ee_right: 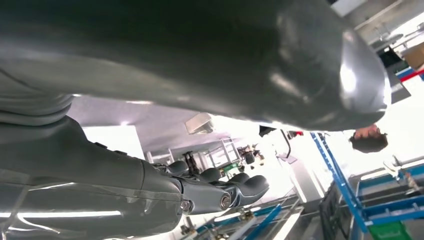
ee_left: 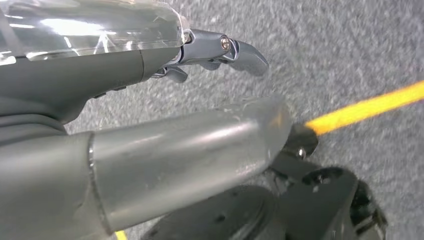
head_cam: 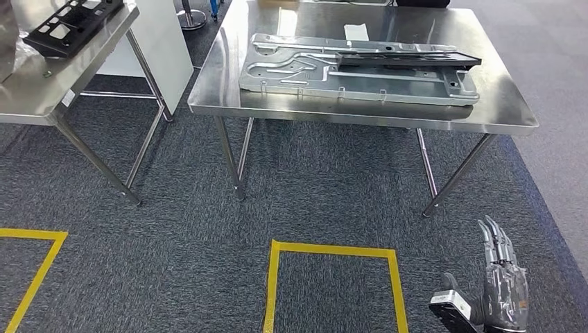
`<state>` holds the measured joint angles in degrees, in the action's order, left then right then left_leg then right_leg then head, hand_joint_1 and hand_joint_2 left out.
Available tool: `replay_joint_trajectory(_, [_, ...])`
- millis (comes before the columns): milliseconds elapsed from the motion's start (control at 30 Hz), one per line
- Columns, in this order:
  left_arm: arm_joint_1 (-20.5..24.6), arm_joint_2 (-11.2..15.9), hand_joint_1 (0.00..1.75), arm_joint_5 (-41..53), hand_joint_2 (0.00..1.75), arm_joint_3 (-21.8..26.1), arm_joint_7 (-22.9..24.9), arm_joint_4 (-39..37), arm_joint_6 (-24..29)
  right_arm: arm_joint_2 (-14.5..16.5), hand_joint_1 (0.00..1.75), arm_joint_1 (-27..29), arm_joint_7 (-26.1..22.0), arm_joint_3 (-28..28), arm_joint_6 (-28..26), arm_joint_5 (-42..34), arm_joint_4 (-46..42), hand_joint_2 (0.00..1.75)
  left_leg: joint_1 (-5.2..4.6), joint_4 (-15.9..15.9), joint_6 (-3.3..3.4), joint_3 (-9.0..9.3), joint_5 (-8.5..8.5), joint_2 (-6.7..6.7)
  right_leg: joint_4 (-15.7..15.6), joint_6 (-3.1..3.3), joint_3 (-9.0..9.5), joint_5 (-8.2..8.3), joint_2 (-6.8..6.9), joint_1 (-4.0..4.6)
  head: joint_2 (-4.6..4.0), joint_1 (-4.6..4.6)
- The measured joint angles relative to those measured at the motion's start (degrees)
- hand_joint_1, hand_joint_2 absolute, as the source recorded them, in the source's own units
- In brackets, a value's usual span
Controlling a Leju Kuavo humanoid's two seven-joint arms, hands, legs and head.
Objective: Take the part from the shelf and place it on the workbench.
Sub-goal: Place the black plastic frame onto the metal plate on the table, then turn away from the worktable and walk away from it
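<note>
On the workbench (head_cam: 499,111), grey part (head_cam: 360,73), right hand (head_cam: 500,284) low, spread, empty, left hand (ee_left: 150,100) empty

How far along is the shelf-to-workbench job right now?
Looks done or nearly: a silver metal part with a black part on top lies flat on the workbench. In hand: nothing. The right hand hangs empty with fingers apart, and the left hand holds nothing over the carpet. Left: can't tell whether more parts follow.
</note>
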<state>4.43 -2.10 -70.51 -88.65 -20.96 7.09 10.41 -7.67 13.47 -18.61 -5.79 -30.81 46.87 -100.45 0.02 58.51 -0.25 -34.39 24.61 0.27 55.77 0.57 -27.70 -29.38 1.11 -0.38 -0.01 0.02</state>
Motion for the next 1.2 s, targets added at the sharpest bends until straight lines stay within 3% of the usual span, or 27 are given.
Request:
replay_joint_trajectory(67, [-0.08, 0.08, 0.00, -0.02, 0.00, -0.01, 0.36, -0.01, -0.10, 0.22, 0.00, 0.09, 0.26, 0.39, -0.01, 0.65, 0.24, 0.00, 0.15, 4.72, -0.51, -2.01, 3.29, -0.09, -0.33, 0.58, -0.32, 0.60, 0.59, -0.25, 0.00, -0.26])
replay_joint_trajectory(133, [-0.18, 0.07, 0.00, 0.00, 0.00, -0.02, 0.63, 0.00, -0.21, 0.38, 0.00, 0.14, 0.47, 0.82, 0.02, 0.76, 0.56, 0.00, 0.30, 12.28, -0.95, -4.95, 7.31, -0.12, -0.12, 0.85, -0.85, 0.79, 1.25, -0.16, 0.00, -0.45])
replay_joint_trajectory(167, [-0.23, 0.07, 0.00, 0.00, 0.00, -0.02, 0.83, 0.00, -0.25, 0.44, 0.00, 0.16, 0.56, 1.05, 0.08, 0.76, 0.74, 0.00, 0.39, 14.77, -1.15, -5.70, 8.09, -0.10, 0.05, 0.86, -1.07, 0.83, 1.67, -0.11, 0.00, -0.45])
replay_joint_trajectory(200, [-0.28, 0.09, 0.00, 0.01, 0.00, -0.02, 1.05, 0.00, -0.27, 0.46, 0.00, 0.17, 0.63, 1.30, 0.16, 0.75, 0.91, 0.00, 0.48, 15.24, -1.31, -5.47, 7.76, -0.05, 0.26, 0.84, -1.25, 0.82, 2.11, -0.10, 0.00, -0.45])
replay_joint_trajectory(267, [-0.32, 0.20, 0.00, 0.04, 0.00, -0.02, 1.52, -0.01, -0.27, 0.48, 0.00, 0.19, 0.80, 1.80, 0.34, 0.75, 1.20, 0.00, 0.63, 9.96, -1.40, -1.97, 4.80, 0.68, 0.85, 0.62, -1.46, 0.65, 3.01, -0.13, 0.00, -0.47])
replay_joint_trajectory(333, [-0.22, 0.30, 0.00, 0.10, 0.00, -0.02, 1.84, -0.01, -0.27, 0.48, 0.00, 0.21, 0.96, 2.25, 0.43, 0.75, 1.32, 0.00, 0.34, 3.03, -0.88, 2.12, 2.80, 2.76, 1.44, 0.12, -1.56, 0.33, 3.91, 0.00, 0.00, -0.47])
replay_joint_trajectory(400, [-0.14, 0.31, 0.00, 0.13, 0.00, -0.02, 1.99, -0.01, -0.27, 0.48, 0.00, 0.22, 1.06, 2.57, 0.46, 0.75, 1.37, 0.00, -0.03, 0.45, 0.09, 3.29, 2.73, 3.73, 1.81, -0.42, -1.48, 0.09, 4.86, 0.28, 0.00, -0.42])
replay_joint_trajectory(467, [-0.17, 0.30, 0.00, 0.13, 0.00, -0.02, 2.14, 0.00, -0.27, 0.48, 0.00, 0.19, 1.10, 2.81, 0.54, 0.75, 1.43, 0.00, 0.09, 0.07, 0.93, 2.96, 2.54, 2.66, 1.94, -0.95, -1.33, -0.09, 5.59, 0.35, 0.01, -0.37])
replay_joint_trajectory(533, [-0.16, 0.25, 0.00, 0.13, 0.00, -0.02, 2.30, 0.01, -0.27, 0.48, 0.00, 0.22, 1.12, 3.12, 0.70, 0.75, 1.52, 0.00, 0.37, -0.31, 1.72, 2.76, 2.11, 1.44, 3.62, -1.66, -2.01, -1.58, 3.29, 0.10, 0.01, -0.14])
replay_joint_trajectory(600, [-0.04, 0.20, 0.00, 0.14, 0.00, -0.03, 2.39, 0.00, -0.27, 0.49, 0.00, 0.49, 1.14, 3.42, 0.82, 0.71, 1.76, 0.00, 0.50, -0.47, 2.30, 2.37, 1.67, 0.23, 9.20, -2.16, -4.63, -5.07, 0.02, -0.20, 0.01, 0.15])
replay_joint_trajectory(667, [-0.06, 0.21, 0.00, 0.23, 0.00, -0.04, 2.40, -0.01, -0.25, 0.57, 0.00, 0.81, 1.16, 3.93, 0.88, 0.50, 2.27, 0.00, 0.46, -0.40, 2.40, 1.88, 1.38, -1.16, 16.10, -2.25, -8.16, -7.83, -0.74, -0.34, 0.01, 0.21])
replay_joint_trajectory(700, [-0.13, 0.21, 0.00, 0.33, 0.00, -0.04, 2.42, -0.01, -0.24, 0.64, 0.00, 0.89, 1.16, 4.27, 0.91, 0.32, 2.59, 0.00, 0.43, -0.35, 2.36, 1.74, 1.28, -1.89, 17.66, -2.22, -9.06, -7.76, -0.79, -0.37, 0.01, 0.20])
replay_joint_trajectory(733, [-0.17, 0.21, 0.00, 0.47, 0.00, -0.04, 2.46, -0.01, -0.23, 0.73, 0.00, 0.89, 1.15, 4.61, 0.94, 0.10, 2.93, 0.00, 0.43, -0.29, 2.28, 1.67, 1.20, -2.64, 17.22, -2.12, -8.99, -6.58, -0.86, -0.39, 0.01, 0.20])
replay_joint_trajectory(767, [-0.17, 0.19, 0.00, 0.69, 0.00, -0.04, 2.52, 0.00, -0.21, 0.82, 0.00, 0.83, 1.13, 4.87, 0.95, -0.10, 3.27, 0.00, 0.43, -0.24, 2.20, 1.70, 1.14, -3.37, 14.42, -1.93, -7.76, -4.41, -1.18, -0.39, 0.01, 0.20])
replay_joint_trajectory(833, [-0.09, 0.07, 0.00, 1.20, 0.00, -0.04, 2.69, 0.01, -0.16, 0.98, 0.00, 0.65, 1.05, 5.41, 0.93, -0.36, 3.87, 0.00, 0.39, -0.13, 1.88, 1.66, 0.99, -4.74, 6.62, -1.33, -4.32, -0.46, -3.68, -0.42, 0.00, 0.19])
replay_joint_trajectory(867, [-0.02, 0.00, 0.00, 1.42, 0.00, -0.04, 2.78, 0.02, -0.10, 1.06, 0.00, 0.57, 1.01, 5.65, 0.92, -0.43, 4.12, 0.00, 0.39, -0.09, 1.59, 1.47, 0.86, -5.35, 3.80, -1.09, -3.13, 0.53, -4.86, -0.41, 0.00, 0.20])
replay_joint_trajectory(900, [0.02, -0.04, 0.00, 1.59, 0.00, -0.04, 2.85, 0.02, -0.05, 1.13, 0.00, 0.52, 0.98, 5.86, 0.90, -0.48, 4.32, 0.00, 0.46, -0.07, 1.23, 1.19, 0.70, -5.95, 2.41, -0.91, -2.64, 0.72, -5.68, -0.35, 0.00, 0.18])
replay_joint_trajectory(933, [0.02, -0.06, 0.00, 1.70, 0.00, -0.04, 2.92, 0.02, 0.02, 1.19, 0.00, 0.46, 0.97, 6.04, 0.89, -0.52, 4.49, 0.00, 0.54, -0.13, 0.81, 0.94, 0.51, -6.53, 2.14, -0.82, -2.61, 0.61, -5.64, -0.26, 0.00, 0.17])
replay_joint_trajectory(1000, [-0.13, -0.03, 0.00, 1.96, 0.00, -0.04, 3.05, 0.01, 0.11, 1.32, 0.00, 0.24, 0.97, 6.45, 0.87, -0.56, 4.71, 0.00, 0.62, -0.24, 0.02, 0.57, 0.26, -7.15, 1.63, -0.42, -2.52, 0.96, -4.35, -0.34, 0.01, 0.15])
replay_joint_trajectory(1067, [-0.16, 0.01, 0.00, 2.17, 0.00, -0.04, 3.20, 0.01, 0.16, 1.48, 0.00, 0.10, 0.97, 6.84, 0.87, -0.68, 4.86, 0.00, 0.40, 1.99, -0.46, -0.56, 1.86, -4.94, 0.93, 0.17, -2.28, 1.38, -2.83, -0.62, 0.01, -0.18])
replay_joint_trajectory(1133, [0.00, -0.01, 0.00, 2.29, 0.00, -0.05, 3.33, 0.01, 0.21, 1.59, 0.00, 0.19, 1.01, 7.02, 0.87, -0.95, 5.11, 0.00, 0.41, 8.58, -0.68, -3.51, 5.70, -1.94, 0.83, 0.52, -2.29, 1.41, -1.16, -0.47, 0.00, -0.57])
replay_joint_trajectory(1200, [0.01, -0.02, 0.00, 2.38, 0.00, -0.06, 3.55, 0.02, 0.30, 1.62, 0.00, 0.23, 1.06, 7.07, 0.90, -1.25, 5.45, 0.00, 0.50, 14.76, -0.88, -6.09, 8.16, -0.93, 1.04, 0.67, -2.45, 1.30, 0.60, -0.18, 0.00, -0.67])
